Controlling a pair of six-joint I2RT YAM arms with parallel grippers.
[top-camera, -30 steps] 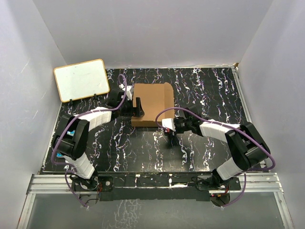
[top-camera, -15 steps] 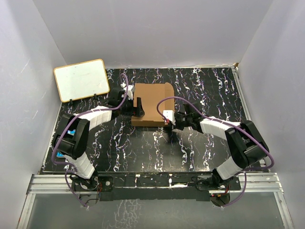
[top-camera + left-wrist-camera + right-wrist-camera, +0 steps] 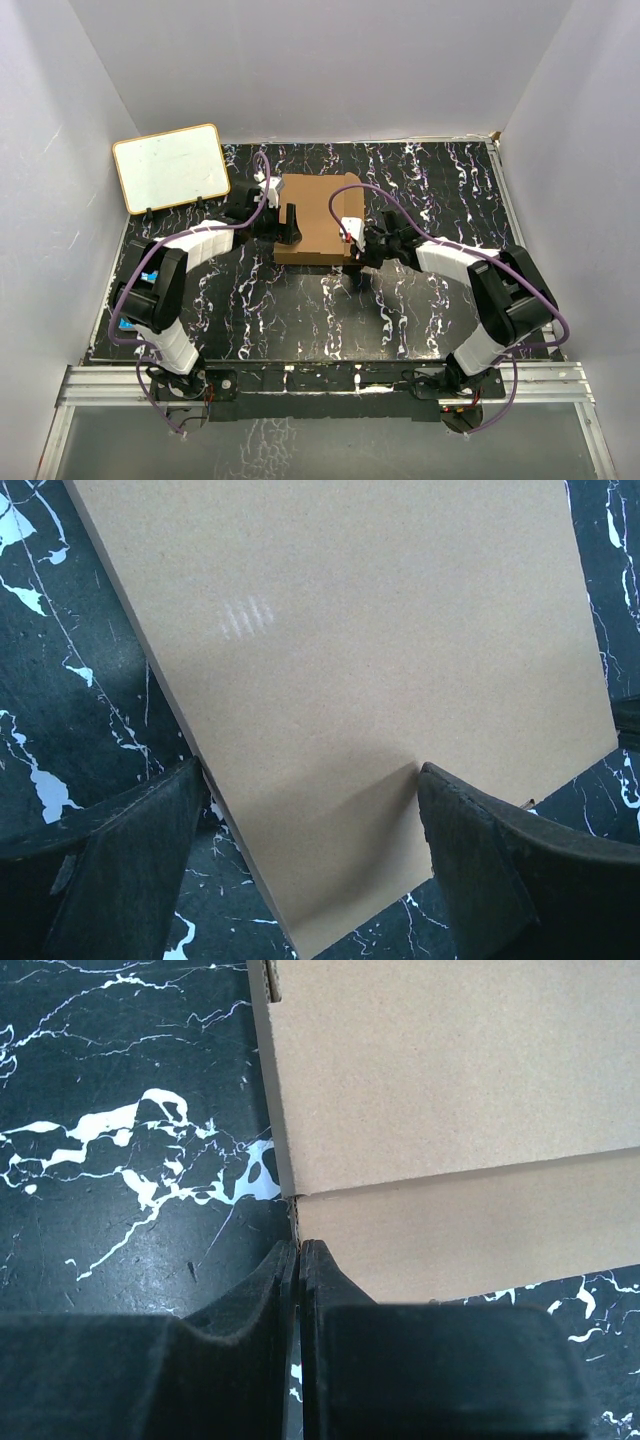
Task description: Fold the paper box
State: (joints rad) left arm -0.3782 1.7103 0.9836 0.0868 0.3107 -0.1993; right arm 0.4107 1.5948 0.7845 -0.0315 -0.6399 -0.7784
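The paper box [image 3: 322,203] is a shallow brown cardboard mailer lying closed at the table's back centre. My left gripper [image 3: 290,224] stands open over its left part. In the left wrist view [image 3: 315,825] one finger [image 3: 130,865] is off the box's edge over the table, and the other [image 3: 500,870] rests at the lid [image 3: 350,630]. My right gripper [image 3: 352,238] is shut at the box's front right corner. In the right wrist view its tips [image 3: 300,1248] meet the corrugated edge where lid and side wall [image 3: 450,1220] join, with nothing seen between them.
A white board with a tan frame [image 3: 170,167] leans at the back left. The black marbled table [image 3: 300,310] is enclosed by pale walls on three sides. A purple cable arcs over each arm.
My right gripper has closed a little more and shifted slightly at the box's front right corner. The left gripper and the box have hardly shifted.
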